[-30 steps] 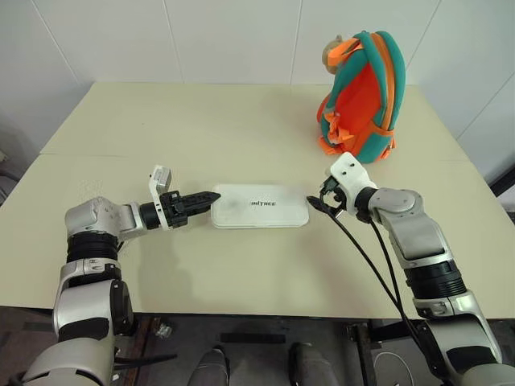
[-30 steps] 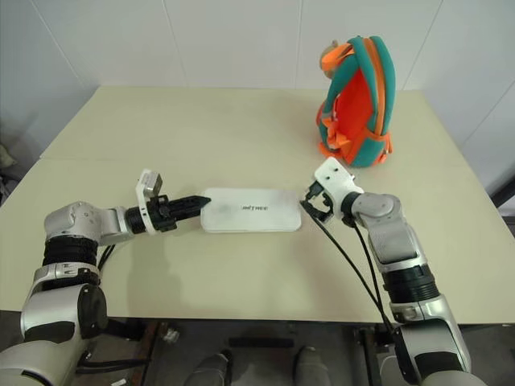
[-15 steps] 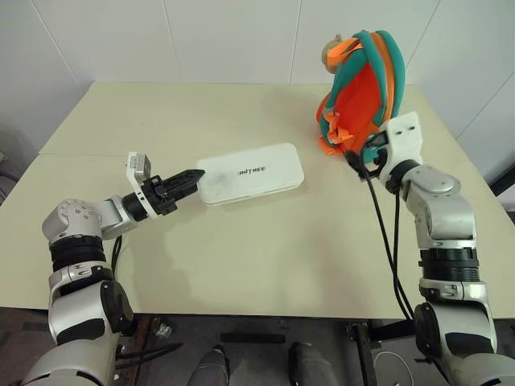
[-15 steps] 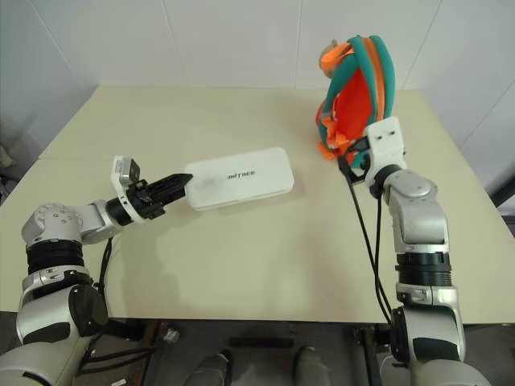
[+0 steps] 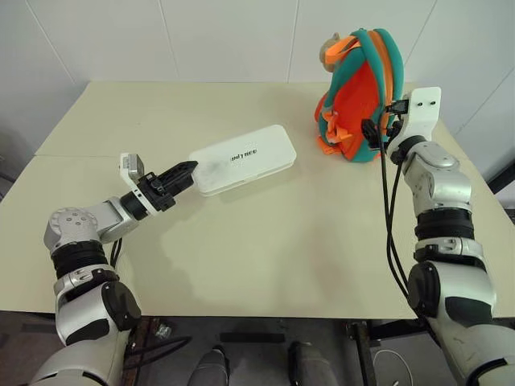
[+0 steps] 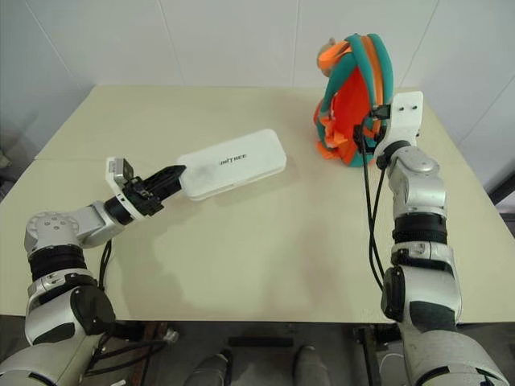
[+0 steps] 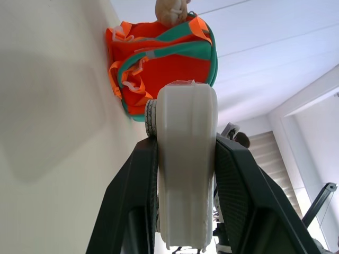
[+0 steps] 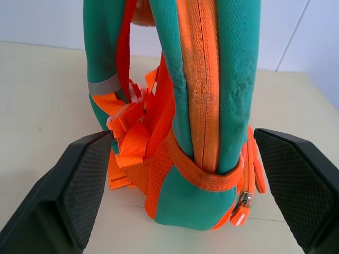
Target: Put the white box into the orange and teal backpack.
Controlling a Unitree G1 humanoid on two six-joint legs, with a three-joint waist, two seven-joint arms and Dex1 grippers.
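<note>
Carry step: left gripper (image 5: 179, 173) clamped on one end of the box (image 5: 241, 158), held off the table (image 5: 265, 241), well left of the backpack (image 5: 360, 96). Right gripper (image 8: 180, 174) spread wide just beside the backpack, level. Backpack looks zipped; next, probably open it, then feed the box in.

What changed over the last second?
The left gripper, shut on the white box, lifted it off the table and swung its far end toward the orange and teal backpack. The right gripper left the box's other end and rose to the backpack, jaws wide open. The backpack stayed put.
</note>
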